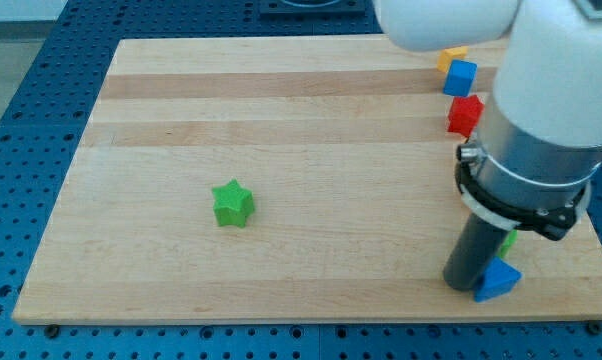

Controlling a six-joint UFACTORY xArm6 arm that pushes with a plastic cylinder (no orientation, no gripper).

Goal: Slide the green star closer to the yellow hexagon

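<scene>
Green star (233, 203) lying alone left of centre on the wooden board (281, 110), well apart from every other block. Yellow block (453, 52) at the view's top right, its top edge hidden by the arm, shape not clear. Blue cube (460, 77) just below it, red block (465, 115) lower still. Dark rod (474, 255) standing at bottom right, my tip (462, 287) touching or just beside a blue triangle (497, 281). Sliver of green (508, 240), perhaps another block, peeking beside the rod. No gripper fitted; nothing held.
</scene>
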